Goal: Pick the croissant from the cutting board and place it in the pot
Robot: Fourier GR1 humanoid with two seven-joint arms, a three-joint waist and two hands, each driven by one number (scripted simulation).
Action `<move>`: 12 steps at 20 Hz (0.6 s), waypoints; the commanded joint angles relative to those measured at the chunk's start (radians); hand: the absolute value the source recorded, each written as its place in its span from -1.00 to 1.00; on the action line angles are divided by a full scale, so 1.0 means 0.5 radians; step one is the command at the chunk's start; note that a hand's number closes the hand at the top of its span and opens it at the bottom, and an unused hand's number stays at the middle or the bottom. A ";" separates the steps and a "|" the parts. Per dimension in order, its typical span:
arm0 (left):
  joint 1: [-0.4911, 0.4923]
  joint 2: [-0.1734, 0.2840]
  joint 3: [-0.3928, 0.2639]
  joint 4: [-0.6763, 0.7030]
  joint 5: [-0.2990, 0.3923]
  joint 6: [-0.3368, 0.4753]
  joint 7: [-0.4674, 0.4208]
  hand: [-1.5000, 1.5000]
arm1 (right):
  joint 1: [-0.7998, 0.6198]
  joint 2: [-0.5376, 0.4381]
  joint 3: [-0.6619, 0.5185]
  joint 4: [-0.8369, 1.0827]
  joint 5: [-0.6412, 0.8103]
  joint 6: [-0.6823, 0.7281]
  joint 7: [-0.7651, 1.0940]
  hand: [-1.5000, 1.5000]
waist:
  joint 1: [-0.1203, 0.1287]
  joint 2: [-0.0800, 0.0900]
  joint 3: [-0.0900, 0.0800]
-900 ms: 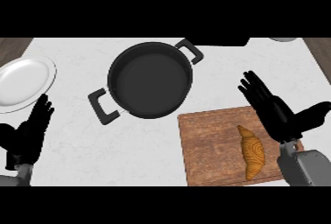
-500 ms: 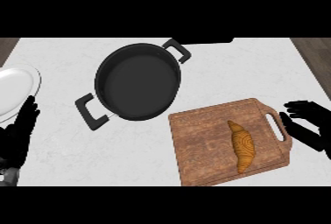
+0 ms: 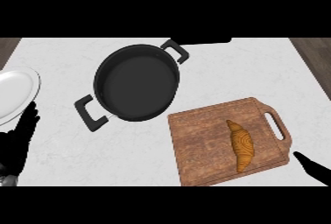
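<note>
Croissant (image 3: 241, 150) lies on the cutting board (image 3: 200, 144) at lower right, long axis nearly top-to-bottom — the right hand (image 3: 315, 169), just fingers poking in at the bottom-right corner, looks straight and holds nothing, clearly nearer than the open left hand (image 3: 19, 142) resting far left.

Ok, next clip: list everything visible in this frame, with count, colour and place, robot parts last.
counter: one, white marbled, fills the view
pot: one, black, two handles, upper centre, nothing in it
cutting board: one, brown wood with handle slot, lower right
croissant: one, golden brown, on the cutting board's right half
plate: one, white, left edge, partly cut off
left hand: one, black, lower left, fingers straight, holding nothing
right hand: one, black, lower right corner, only a tip shows
</note>
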State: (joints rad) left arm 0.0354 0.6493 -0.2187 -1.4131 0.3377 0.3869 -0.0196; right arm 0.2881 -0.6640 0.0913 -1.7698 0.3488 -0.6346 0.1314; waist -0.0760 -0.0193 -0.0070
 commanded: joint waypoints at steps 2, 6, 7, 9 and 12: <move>0.014 0.027 -0.018 -0.091 -0.022 -0.046 0.044 0.00 | 0.430 -0.032 0.153 -0.463 0.461 -0.031 0.456 -1.00 | 0.083 0.026 0.005; -0.066 -0.024 -0.053 -0.096 -0.066 -0.029 0.073 0.00 | 0.353 -0.120 0.218 -0.785 0.682 0.353 1.039 -1.00 | 0.132 0.040 0.002; -0.037 -0.019 -0.074 -0.151 -0.089 -0.018 0.088 0.00 | 0.258 -0.157 0.212 -0.830 0.692 0.485 1.163 -1.00 | 0.162 0.041 0.004; -0.111 -0.044 -0.090 -0.109 -0.122 -0.007 0.094 0.00 | 0.075 -0.172 0.282 -0.867 0.665 0.733 1.404 -1.00 | 0.189 0.054 0.003; -0.129 -0.041 -0.086 -0.078 -0.111 -0.072 0.066 0.00 | -0.004 -0.240 0.385 -0.840 0.581 1.051 1.648 -1.00 | 0.215 0.061 0.003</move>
State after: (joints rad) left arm -0.0086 0.6321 -0.2545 -1.4619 0.2910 0.3708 0.0178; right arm 0.3464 -0.7565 0.2237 -2.1668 0.6340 -0.2820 0.7796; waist 0.0094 0.0044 -0.0057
